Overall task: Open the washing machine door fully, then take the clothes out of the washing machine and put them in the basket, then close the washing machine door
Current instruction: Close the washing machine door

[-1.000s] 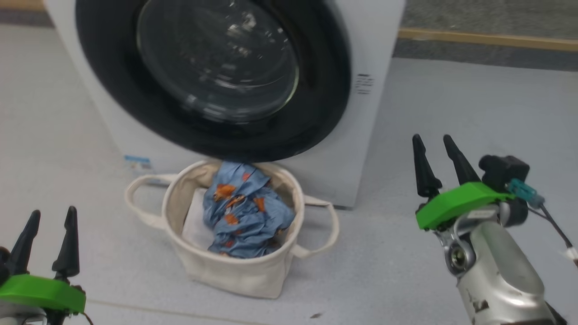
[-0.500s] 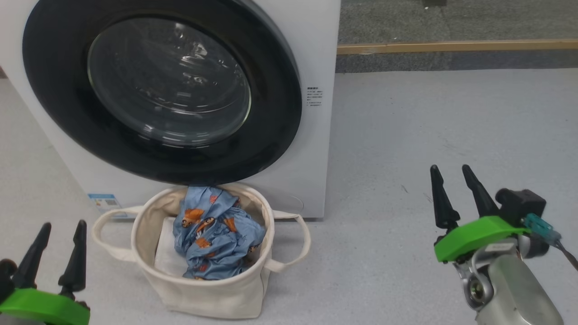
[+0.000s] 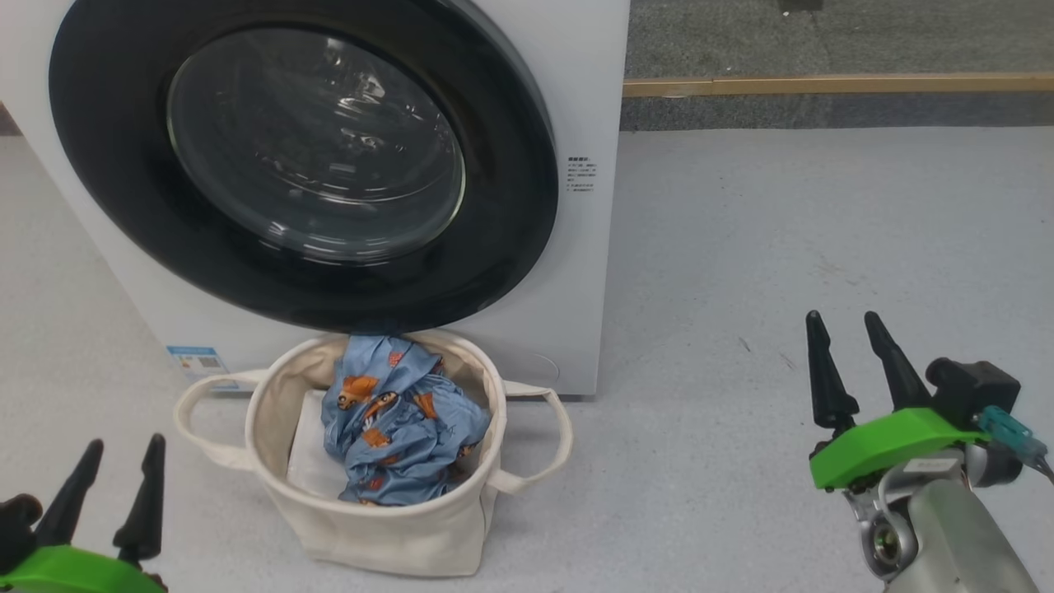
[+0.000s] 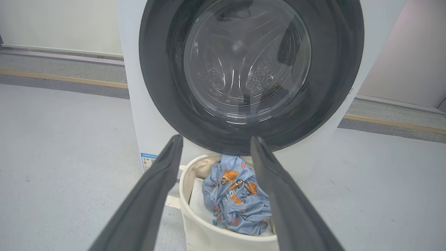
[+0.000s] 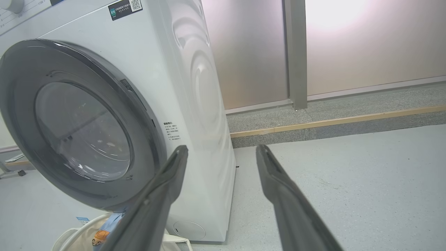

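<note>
while the blue cartoon-print garment [image 3: 399, 428] is lying bunched in the cream canvas basket [image 3: 370, 535] just in front of the washing machine [image 3: 589, 247], its round door [image 3: 107, 165] is looking shut, so the job is seeming all but finished; the left hand [image 3: 125, 442] and right hand [image 3: 842, 316] are hanging spread and empty.

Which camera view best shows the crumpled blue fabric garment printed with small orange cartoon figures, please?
The head view: the crumpled blue fabric garment lies unobstructed inside the round cream canvas basket. The left wrist view shows it with a finger crossing its edge; the right wrist view catches a sliver.
</note>
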{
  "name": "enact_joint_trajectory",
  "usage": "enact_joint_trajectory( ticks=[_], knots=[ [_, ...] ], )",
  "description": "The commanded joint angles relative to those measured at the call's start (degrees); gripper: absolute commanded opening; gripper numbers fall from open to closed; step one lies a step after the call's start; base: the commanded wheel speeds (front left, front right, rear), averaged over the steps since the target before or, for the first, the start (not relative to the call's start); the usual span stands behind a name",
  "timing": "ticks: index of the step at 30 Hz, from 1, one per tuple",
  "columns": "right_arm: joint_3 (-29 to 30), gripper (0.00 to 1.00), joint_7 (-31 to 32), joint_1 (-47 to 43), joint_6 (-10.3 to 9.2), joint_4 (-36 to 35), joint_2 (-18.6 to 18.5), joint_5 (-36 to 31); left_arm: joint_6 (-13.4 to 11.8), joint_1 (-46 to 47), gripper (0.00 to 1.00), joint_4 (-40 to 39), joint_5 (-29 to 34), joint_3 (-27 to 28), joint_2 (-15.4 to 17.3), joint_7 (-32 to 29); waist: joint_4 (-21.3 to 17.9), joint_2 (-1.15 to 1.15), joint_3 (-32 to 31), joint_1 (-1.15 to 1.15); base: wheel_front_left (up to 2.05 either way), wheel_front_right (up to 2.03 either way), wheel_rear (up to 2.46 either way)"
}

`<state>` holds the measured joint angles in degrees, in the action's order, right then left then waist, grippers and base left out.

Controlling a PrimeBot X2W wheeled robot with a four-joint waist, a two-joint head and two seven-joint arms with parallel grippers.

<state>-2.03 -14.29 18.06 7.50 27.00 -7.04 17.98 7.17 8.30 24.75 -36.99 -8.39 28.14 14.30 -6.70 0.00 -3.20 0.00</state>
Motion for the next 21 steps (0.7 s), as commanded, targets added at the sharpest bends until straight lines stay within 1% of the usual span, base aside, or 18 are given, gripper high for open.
enact_joint_trajectory(
  ticks=[1, 7, 15, 21],
  knots=[
    [-0.8, 1.0, -0.7, 0.7, -0.01, -2.2, -0.2, -0.1, 0.3, 3.7, 1.0, -1.2, -0.2, 2.0, 3.0, 0.7, 0.2, 0.0, 0.1, 0.0, 0.0, 0.0, 0.0],
    [-0.6, 1.0, -0.7, 0.0, -0.01, -3.1, -0.2, -0.7, 0.3, 4.8, 1.0, -0.7, 0.2, 1.1, 3.0, 0.7, 0.8, 0.0, 0.2, 0.0, 0.0, 0.0, 0.0],
    [-1.1, 1.0, -0.7, -0.3, -0.01, -3.1, -0.2, -1.2, 0.3, 5.1, 1.0, -1.4, 1.8, 0.8, 3.1, 0.7, 0.8, 0.0, 0.1, 0.0, 0.0, 0.0, 0.0],
    [-1.1, 1.0, -0.7, -0.4, -0.01, -3.2, 0.2, -1.3, 0.3, 5.1, 1.0, -1.7, 1.7, 0.8, 3.4, 0.7, 0.6, 0.0, 0.1, 0.0, 0.0, 0.0, 0.0]
  ],
)
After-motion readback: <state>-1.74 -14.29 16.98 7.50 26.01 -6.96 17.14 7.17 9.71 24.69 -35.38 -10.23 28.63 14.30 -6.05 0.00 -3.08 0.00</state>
